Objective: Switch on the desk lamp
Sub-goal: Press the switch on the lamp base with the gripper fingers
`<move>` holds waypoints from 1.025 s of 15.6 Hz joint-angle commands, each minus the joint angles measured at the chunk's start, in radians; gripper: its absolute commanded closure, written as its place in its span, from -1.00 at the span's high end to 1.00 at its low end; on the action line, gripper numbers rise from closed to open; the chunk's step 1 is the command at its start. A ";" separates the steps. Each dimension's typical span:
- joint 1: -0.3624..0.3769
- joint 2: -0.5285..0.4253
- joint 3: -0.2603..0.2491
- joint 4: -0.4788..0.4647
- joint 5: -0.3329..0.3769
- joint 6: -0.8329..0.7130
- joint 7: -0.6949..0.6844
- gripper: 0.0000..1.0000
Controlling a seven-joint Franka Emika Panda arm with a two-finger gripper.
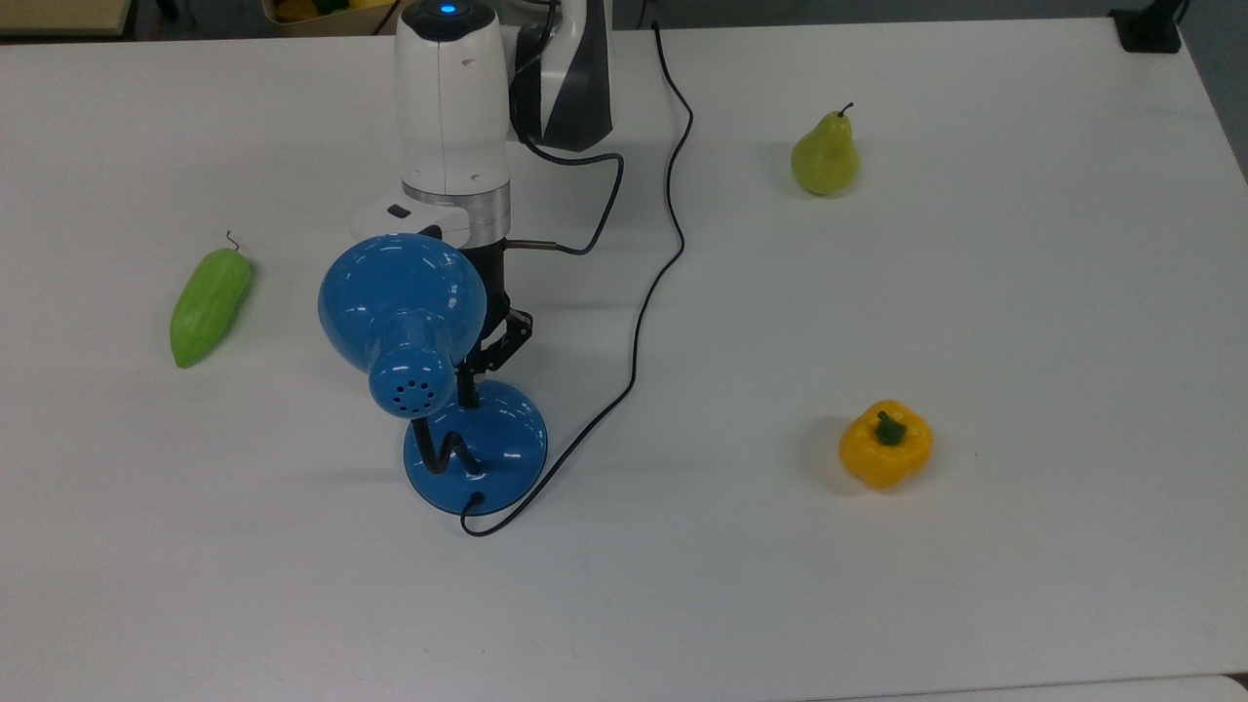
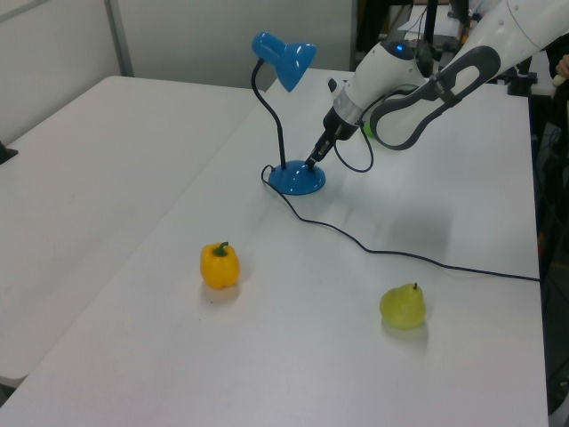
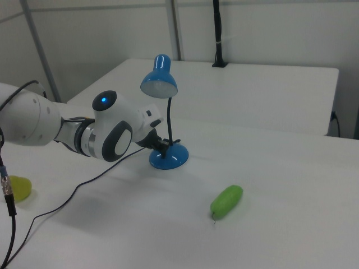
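Note:
The desk lamp stands on the white table: its blue dome shade [image 1: 400,302] hangs over a round blue base [image 1: 502,439], joined by a black bent gooseneck. A black cord [image 1: 639,322] runs from the base toward the table's far edge. My gripper [image 1: 469,388] points down with its black fingers shut together, and its tip meets the far part of the base beside the gooseneck. The left view shows the tip [image 2: 311,163] on the base [image 2: 298,182]. In the right view the gripper [image 3: 164,150] is at the base [image 3: 174,158], under the shade [image 3: 159,78]. The switch is hidden.
A green gourd-like vegetable [image 1: 209,304] lies at the top view's left. A pear [image 1: 825,156] stands at the top view's far right and a yellow bell pepper [image 1: 885,444] nearer on that side. The lamp cord loops across the table between the arm and the pear.

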 commanded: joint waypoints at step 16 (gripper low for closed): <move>0.001 0.073 -0.001 0.042 -0.021 0.025 -0.005 -1.00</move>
